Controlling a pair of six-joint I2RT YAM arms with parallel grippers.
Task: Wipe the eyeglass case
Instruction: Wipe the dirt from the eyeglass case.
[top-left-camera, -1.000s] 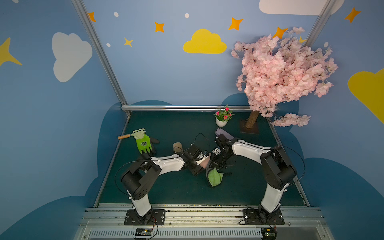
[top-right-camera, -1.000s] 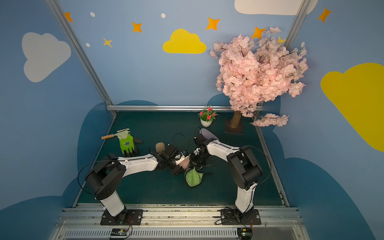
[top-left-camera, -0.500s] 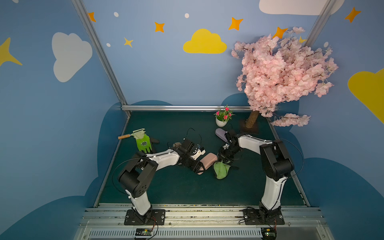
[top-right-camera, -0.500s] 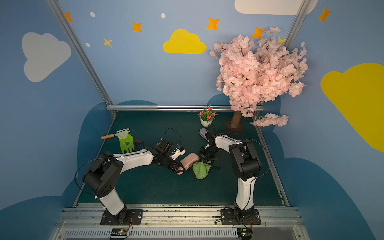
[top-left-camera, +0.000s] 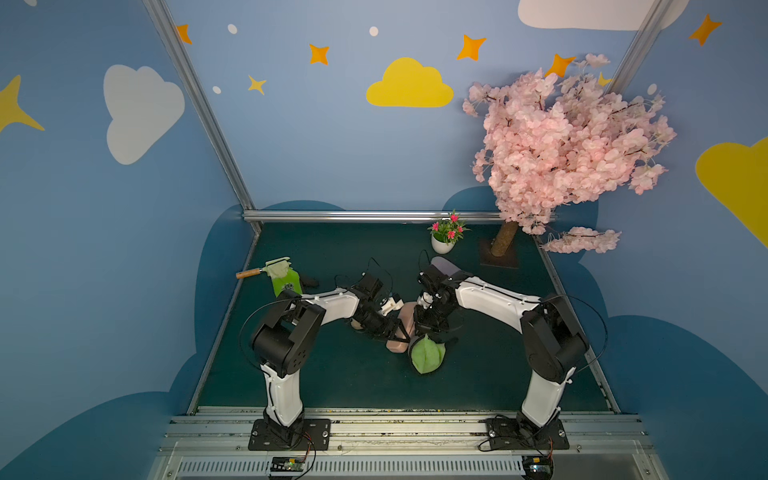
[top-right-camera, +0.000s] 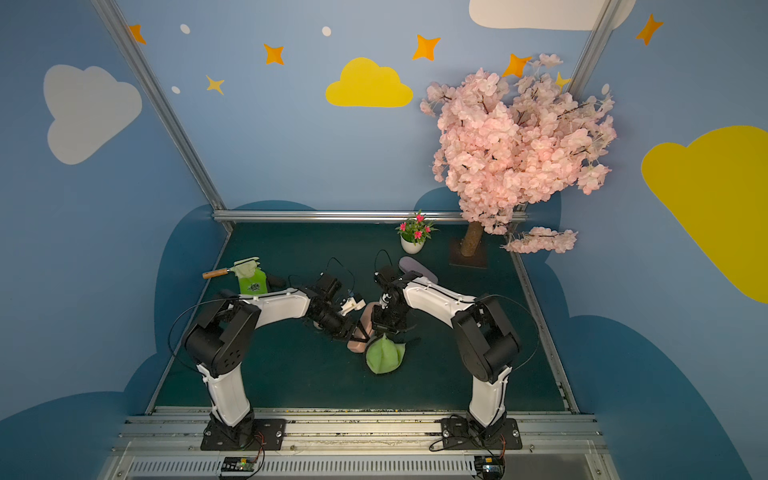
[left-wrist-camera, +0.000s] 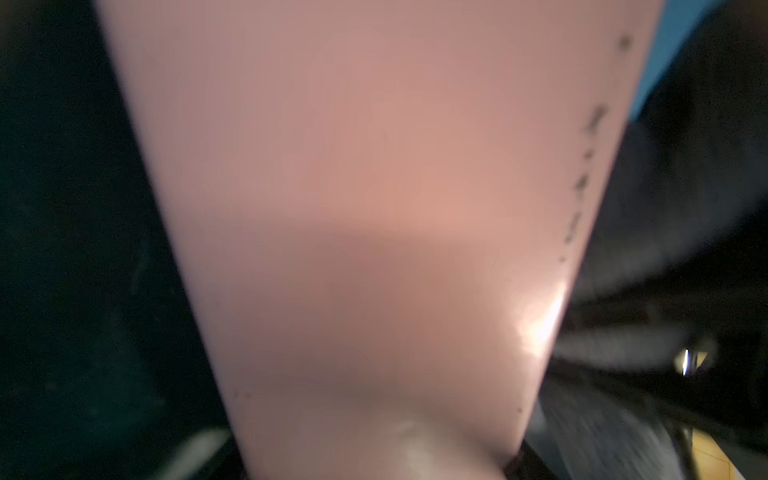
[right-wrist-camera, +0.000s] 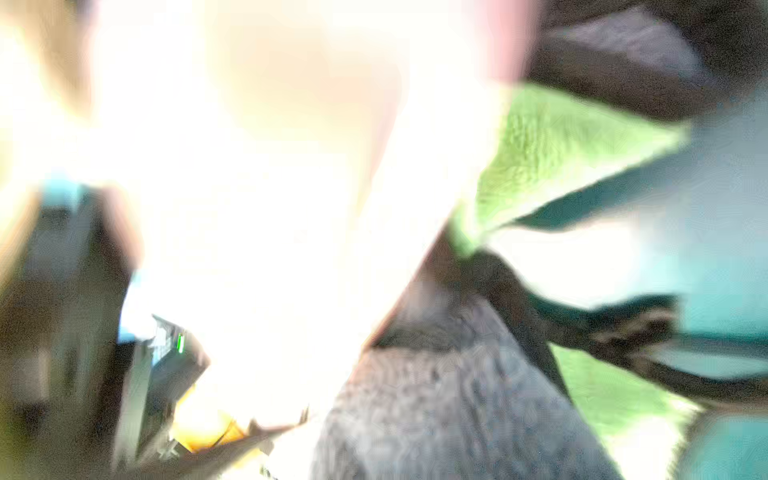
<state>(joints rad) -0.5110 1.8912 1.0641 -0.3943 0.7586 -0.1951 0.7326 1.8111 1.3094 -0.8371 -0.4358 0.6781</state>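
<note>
Here, the pink eyeglass case (top-left-camera: 406, 312) lies near the middle of the dark green table (top-left-camera: 332, 374), its long axis running roughly from 12 to 6 o'clock. The left gripper (top-left-camera: 395, 332) reaches in from 9 o'clock, and its jaws, parted only as far as the case is wide, clamp across the eyeglass case. In the left wrist view the case's smooth pink side (left-wrist-camera: 374, 208) fills most of the frame. Whether it rests on the table or is raised off it, I cannot tell. The right gripper (top-left-camera: 428, 329) comes in from 3 o'clock, just beside the case, with its jaws fully closed and pinching the top corner of a green cloth (top-left-camera: 428, 355). The cloth hangs down at 5 o'clock from the case, near its lower end. Well apart at 1 o'clock stand a small white flower pot (top-left-camera: 442, 246) and a pink blossom tree (top-left-camera: 561, 145).
</note>
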